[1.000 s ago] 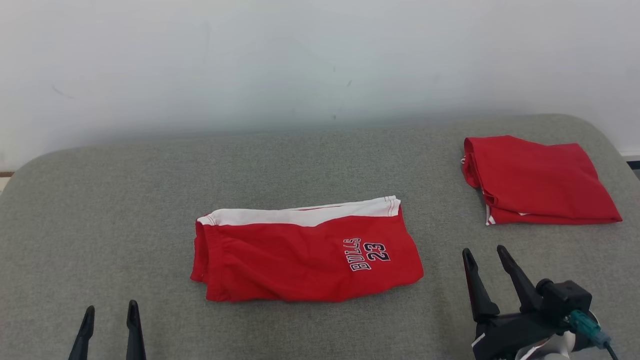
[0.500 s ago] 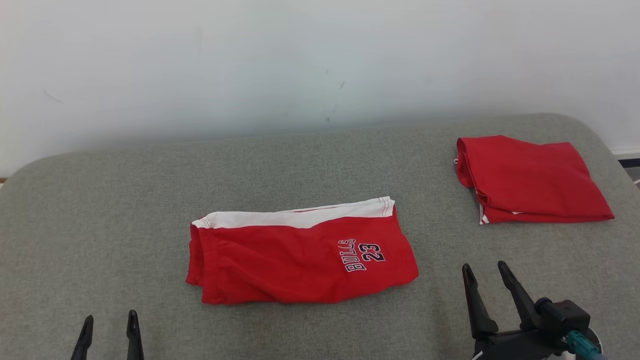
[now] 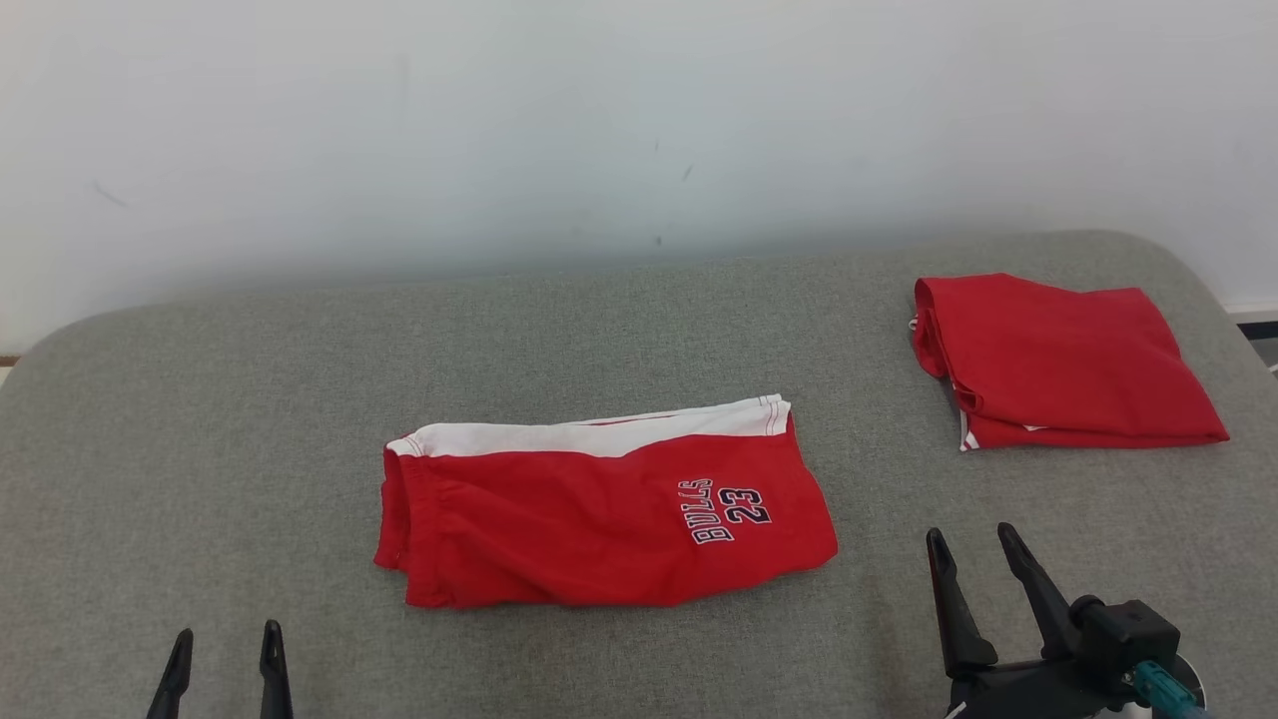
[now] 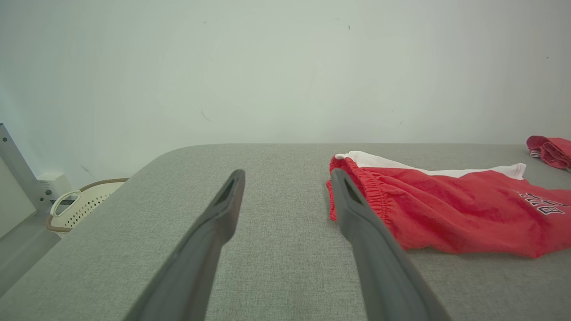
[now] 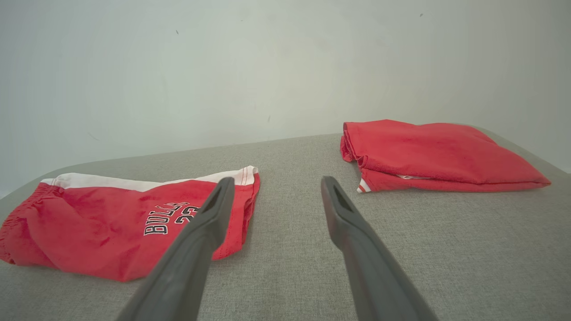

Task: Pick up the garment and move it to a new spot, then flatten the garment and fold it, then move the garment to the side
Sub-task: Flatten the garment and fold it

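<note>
Red Bulls 23 shorts (image 3: pixel 599 509) lie folded flat at centre of the grey padded table (image 3: pixel 250 399), white band along their 12 o'clock edge. A second folded red garment (image 3: pixel 1063 364) sits at 2 o'clock from them, well apart. At 7 o'clock hovers the left gripper (image 3: pixel 227 631), at 4 o'clock the right gripper (image 3: pixel 968 531). Both claws are released, fingers spread, holding nothing and clear of the cloth.

Bright, even, diffuse light. Faint soft shadow under shorts (image 3: pixel 559 519). Wrist views: fingers (image 4: pixel 200 258) soft close up; head view sharp.
</note>
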Tool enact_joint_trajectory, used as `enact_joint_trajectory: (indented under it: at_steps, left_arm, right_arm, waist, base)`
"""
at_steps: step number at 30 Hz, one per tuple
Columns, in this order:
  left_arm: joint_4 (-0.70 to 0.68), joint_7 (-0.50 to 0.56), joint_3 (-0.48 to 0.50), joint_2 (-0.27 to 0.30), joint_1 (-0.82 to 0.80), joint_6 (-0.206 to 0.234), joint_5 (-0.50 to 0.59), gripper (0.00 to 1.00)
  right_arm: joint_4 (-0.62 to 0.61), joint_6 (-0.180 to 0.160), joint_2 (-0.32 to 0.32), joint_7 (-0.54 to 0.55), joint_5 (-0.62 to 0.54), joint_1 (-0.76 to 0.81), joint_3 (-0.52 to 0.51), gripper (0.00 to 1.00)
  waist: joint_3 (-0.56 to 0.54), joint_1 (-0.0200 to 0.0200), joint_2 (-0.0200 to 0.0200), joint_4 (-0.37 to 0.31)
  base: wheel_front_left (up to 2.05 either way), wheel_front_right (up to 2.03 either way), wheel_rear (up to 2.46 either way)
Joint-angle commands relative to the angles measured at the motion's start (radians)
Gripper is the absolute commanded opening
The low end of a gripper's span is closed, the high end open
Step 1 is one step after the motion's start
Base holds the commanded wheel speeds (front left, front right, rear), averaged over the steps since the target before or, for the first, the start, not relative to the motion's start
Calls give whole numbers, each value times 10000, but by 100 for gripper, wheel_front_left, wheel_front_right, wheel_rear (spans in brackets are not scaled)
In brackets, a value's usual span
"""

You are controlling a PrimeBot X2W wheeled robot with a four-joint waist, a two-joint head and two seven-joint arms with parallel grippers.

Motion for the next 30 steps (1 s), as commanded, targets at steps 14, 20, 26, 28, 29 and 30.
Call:
enact_joint_trajectory:
  at_steps: [14, 20, 26, 28, 29, 30]
  left_arm:
    - [45, -38, -60, 72, 60, 21, 91, 100]
    - [61, -38, -72, 96, 50, 37, 101, 100]
    - [64, -38, -67, 111, 46, 57, 99, 100]
    - [76, -38, -68, 122, 34, 56, 90, 100]
    - [80, -38, -68, 126, 24, 55, 84, 100]
    - [86, -38, -71, 131, 15, 55, 81, 100]
  right_arm:
    - [-5, 1, 16, 102, -73, 131, 9, 100]
    - [35, 1, 35, 115, -52, 115, 42, 100]
    - [107, 1, 23, 109, -13, 34, 111, 100]
    - [121, 1, 22, 105, -7, 19, 118, 100]
    - [125, 1, 25, 103, -5, 12, 117, 100]
    - [131, 1, 26, 101, -5, 9, 115, 100]
  waist:
    - [32, -1, 0, 67]
    - [24, -1, 0, 76]
    - [25, -1, 0, 38]
    - [28, -1, 0, 29]
    - [29, -1, 0, 27]
    - [28, -1, 0, 28]
  base:
    - [0, 0, 0]
    - [0, 0, 0]
    - [0, 0, 0]
    - [0, 0, 0]
    - [0, 0, 0]
    - [0, 0, 0]
